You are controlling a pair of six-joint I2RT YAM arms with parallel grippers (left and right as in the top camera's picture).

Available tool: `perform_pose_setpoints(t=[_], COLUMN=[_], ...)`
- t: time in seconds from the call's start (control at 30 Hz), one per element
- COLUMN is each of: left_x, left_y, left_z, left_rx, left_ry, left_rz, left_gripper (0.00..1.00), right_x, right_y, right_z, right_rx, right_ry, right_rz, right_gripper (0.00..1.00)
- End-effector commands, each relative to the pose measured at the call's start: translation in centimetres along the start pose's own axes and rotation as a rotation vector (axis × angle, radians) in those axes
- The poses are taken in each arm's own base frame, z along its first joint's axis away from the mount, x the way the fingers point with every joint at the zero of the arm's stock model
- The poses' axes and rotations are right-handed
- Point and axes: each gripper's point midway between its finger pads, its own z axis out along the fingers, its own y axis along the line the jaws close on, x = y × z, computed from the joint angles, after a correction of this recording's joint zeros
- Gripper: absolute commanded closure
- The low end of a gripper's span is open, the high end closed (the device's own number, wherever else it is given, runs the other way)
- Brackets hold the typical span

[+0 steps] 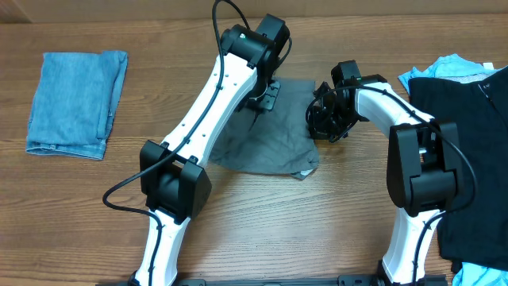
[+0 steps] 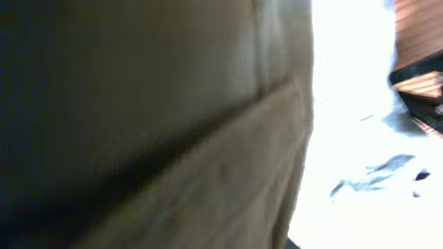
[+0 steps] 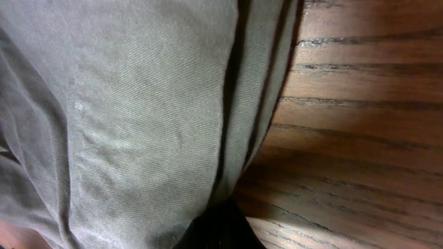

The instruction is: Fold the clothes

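Wood-grain table (image 1: 238, 230) shows in every view, with both arms reaching in over its middle.

The right gripper (image 1: 321, 121) is closed and sits low at the right edge of the grey shorts (image 1: 262, 147). Its wrist camera shows a doubled hem of that cloth running beside bare wood, and a dark shape at the bottom of the frame (probably its own fingertips). Whether any cloth is pinched between them I cannot tell. The left gripper (image 1: 267, 95) hangs over the top edge of the same shorts. Its camera is so close to the cloth that only a blurred seam shows, and though its jaws are slightly parted, I cannot tell whether they hold anything.

The shorts lie in the centre between the two arms as a compact, slanted patch. A pale scrap of lining peeks out at the lower right corner. They look partly folded, though not squared off.

Further out, a black garment (image 1: 468, 119) lies spread along the right side, overlapping a light-blue garment (image 1: 444, 67) at the top right. Neither looks folded. Well apart at the far left, a blue denim piece (image 1: 75, 103) lies neatly folded.

By my reading the job is in its early-to-middle part. The shorts need finishing, and the black and light-blue garments are not yet begun.
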Motion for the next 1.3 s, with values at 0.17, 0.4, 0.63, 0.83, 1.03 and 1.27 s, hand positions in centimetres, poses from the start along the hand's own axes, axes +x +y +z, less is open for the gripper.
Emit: perform_pose_setpoints(t=[0.17, 0.4, 0.63, 0.83, 1.03, 1.27], left_x=[-0.6, -1.6, -3.0, -3.0, -2.4, -2.3], left_y=[-4.7, -4.5, 4.8, 11.6, 13.9, 14.2], left_z=[-1.4, -1.6, -1.5, -2.0, -1.8, -1.7], left_rx=[0.235, 0.293, 0.281, 0.373, 0.341, 0.314], left_ry=[-0.032, -0.057, -0.057, -0.071, -0.065, -0.066], left_rz=[0.073, 0.034, -0.334, -0.496, -0.54, -0.539], left_gripper=[0.33, 0.5, 0.46, 0.17, 0.0, 0.0], right_x=[0.5, 0.1, -3.0, -2.6, -1.0, -0.5], right_y=[0.7, -1.1, -1.5, 2.9, 6.7, 8.8], right_z=[-0.3, -0.7, -9.4, -13.6, -10.7, -8.5], right_rx=[-0.006, 0.07, 0.051, 0.041, 0.099, 0.221], right_ry=[0.001, -0.018, -0.173, -0.264, -0.218, -0.224], right_rz=[-0.017, -0.003, 0.046, -0.103, -0.225, -0.32], right_gripper=[0.96, 0.96, 0.96, 0.73, 0.58, 0.3])
